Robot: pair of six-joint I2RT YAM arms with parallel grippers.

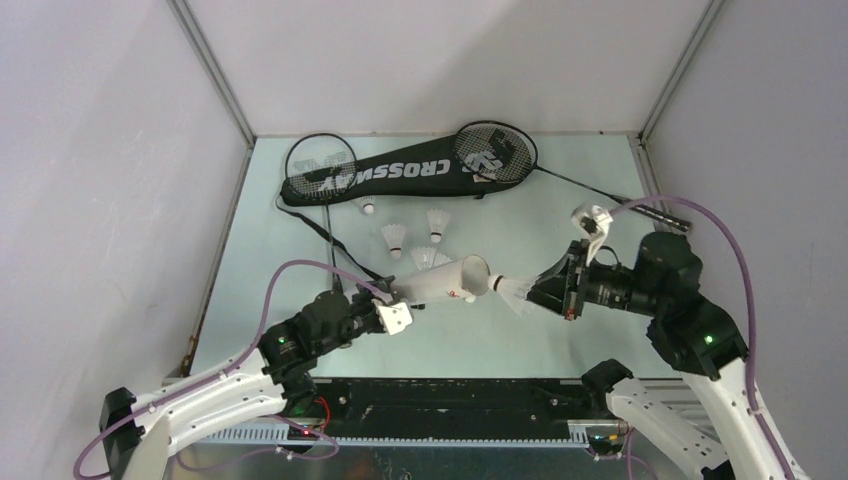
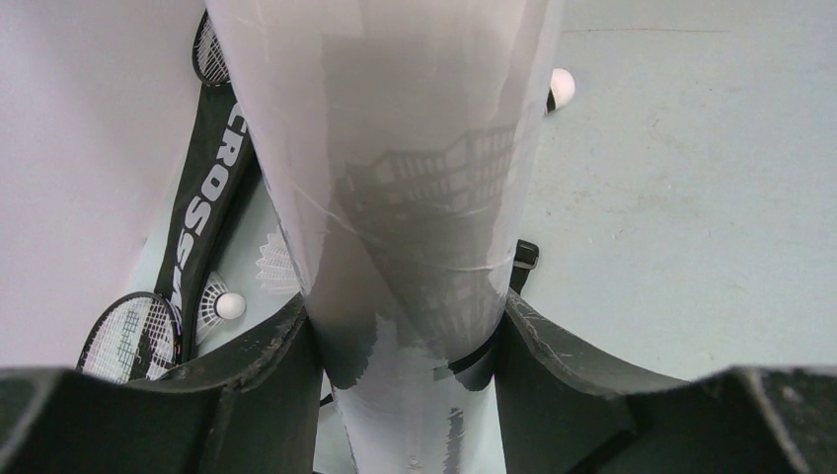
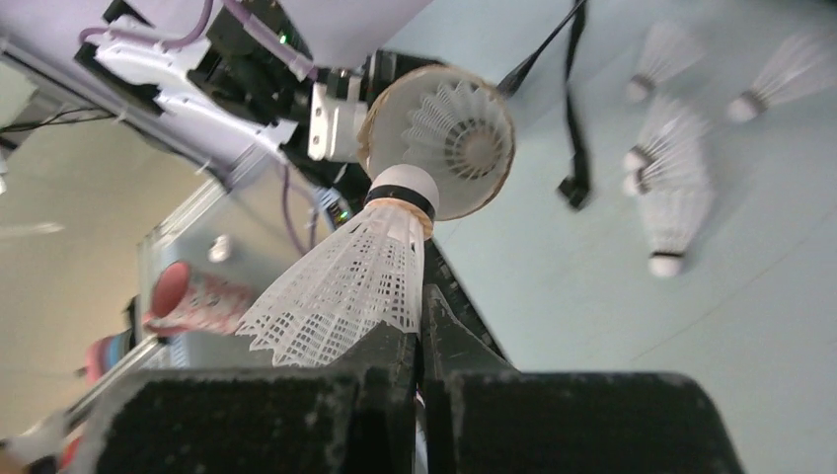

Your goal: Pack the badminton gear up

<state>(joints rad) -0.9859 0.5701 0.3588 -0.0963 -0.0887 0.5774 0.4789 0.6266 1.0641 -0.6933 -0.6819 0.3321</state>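
White, smooth-walled and cylindrical, the shuttlecock tube point(image 1: 440, 282) is held above the middle of the pale green worktop point(image 1: 560, 345), its open mouth toward the right arm. The top view places the left gripper point(image 1: 404, 300) at the tube's closed end. The left wrist view confirms the grasp, with the black fingers point(image 2: 262, 395) clamped on either side of the tube wall. The tube is lifted off the worktop.

Only the right wrist view looks into the mouth. One stowed shuttlecock point(image 3: 462, 138) sits inside, its skirt facing outward. The same view shows the right gripper point(image 3: 419, 341) clenched on the skirt edge of the held shuttlecock point(image 3: 345, 281), which has a white net-patterned skirt, a rounded white cork and a black band. The cork is at the lower rim of the mouth; whether it lies inside the rim cannot be told.

Only the top view gives the whole layout. The black fabric racket bag point(image 1: 400, 178), lettered "CROSSWAY", lies along the far edge. Two thin-framed rackets point(image 1: 320, 165) lie with it, one strung head at each end of the bag. Five loose shuttlecocks point(image 1: 395, 238) lie between the bag and the tube. In the right wrist view a black strap point(image 3: 577, 118) trails on the worktop beside the tube.
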